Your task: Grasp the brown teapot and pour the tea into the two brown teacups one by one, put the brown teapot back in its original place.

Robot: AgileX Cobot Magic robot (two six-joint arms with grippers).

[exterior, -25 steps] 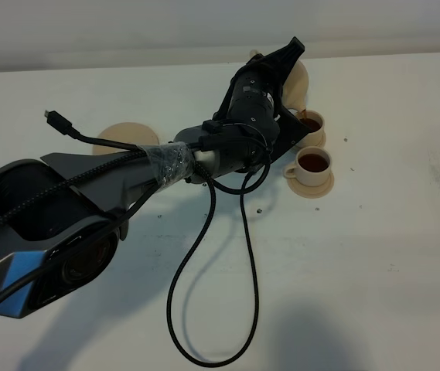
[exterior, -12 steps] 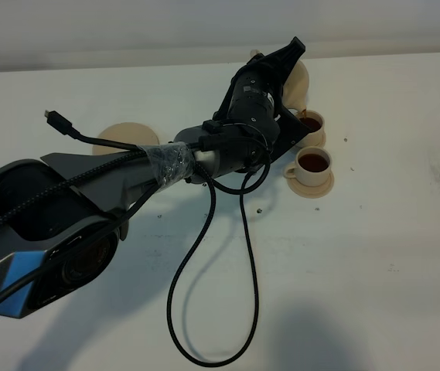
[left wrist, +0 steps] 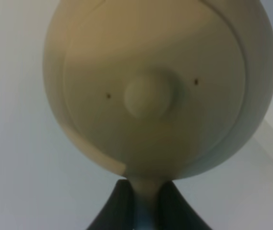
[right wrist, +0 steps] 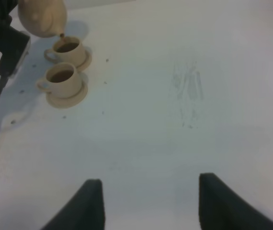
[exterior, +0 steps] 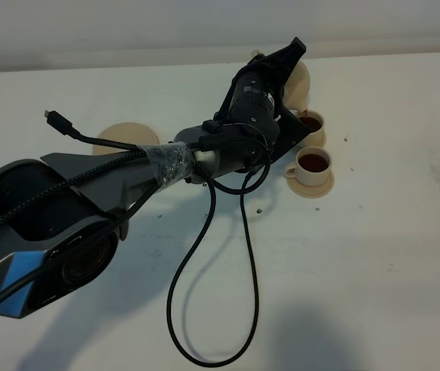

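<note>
My left gripper [exterior: 283, 65] is shut on the loop handle of the brown teapot [exterior: 298, 83] and holds it tilted above the far teacup [exterior: 311, 124], spout down over it. Both teacups hold dark tea; the near teacup [exterior: 313, 163] stands on its small saucer. In the left wrist view the teapot's lid and knob [left wrist: 147, 96] fill the frame, with the handle between my fingers [left wrist: 114, 208]. The right wrist view shows the teapot [right wrist: 42, 17], a thin stream at its spout, and both cups [right wrist: 68, 48] [right wrist: 61, 76]. My right gripper [right wrist: 148, 203] is open and empty, far from them. The wide saucer [exterior: 125, 134] lies bare at the left.
A black cable [exterior: 204, 309] hangs from my left arm and loops over the white table [exterior: 374, 255]. The left arm's body [exterior: 227, 143] hides part of the table beside the cups. Faint scuff marks [right wrist: 189, 86] are on the table to the right.
</note>
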